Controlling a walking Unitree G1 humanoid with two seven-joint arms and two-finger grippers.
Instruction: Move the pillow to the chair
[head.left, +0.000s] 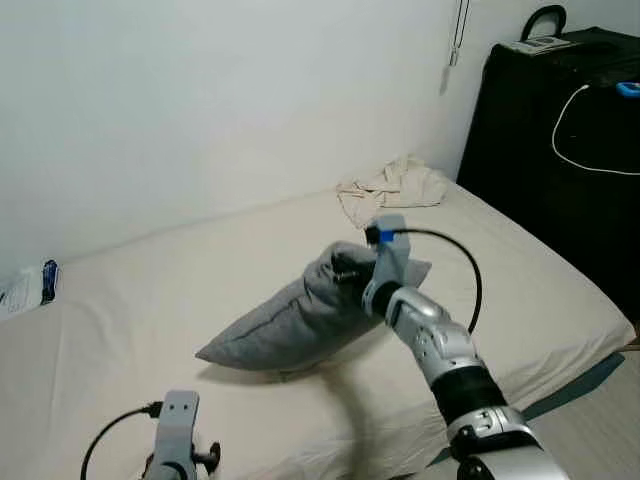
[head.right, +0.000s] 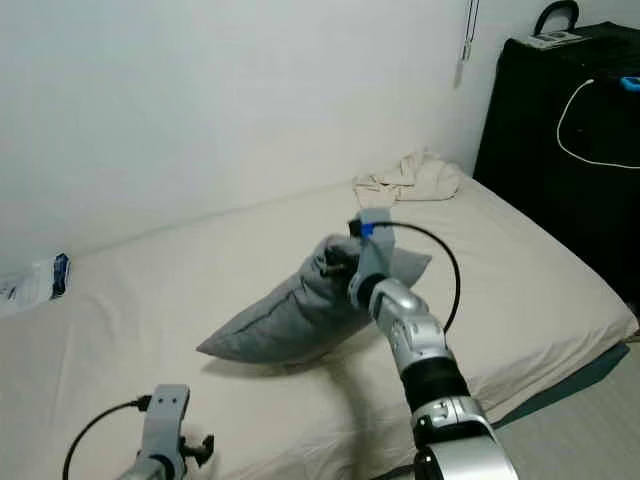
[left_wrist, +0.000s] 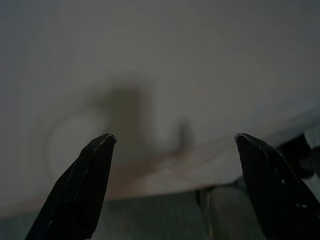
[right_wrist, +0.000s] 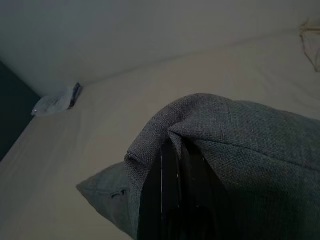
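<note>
Pillow: the grey pillow (head.left: 300, 325) is held up above the bed (head.left: 520, 290), one corner pulled up off the sheet, the opposite corner hanging low over the mattress.
Right gripper: the right gripper (right_wrist: 172, 172) has its jaws closed on a fold of the pillow between its corners; in the right wrist view the grey fabric folds over both black fingers (right_wrist: 162, 200), pinched between them.
Pillow relative to the jaws: the bulk hangs away below and to the left of the pinched fold, away from the wall.
Left gripper: the left gripper (left_wrist: 175, 142) hangs low over the near edge of the bed, jaws spread wide with nothing between them, well apart from the pillow.
Other things: a crumpled cream cloth (head.left: 395, 185) lies farther up the bed beyond the right jaws; a black suitcase (head.left: 560, 150) stands past the bed's far corner; a small packet (head.left: 30, 285) sits by the wall.
Hard to make out: the fingertips are buried in fabric; the left wrist view is dim and blurred.
</note>
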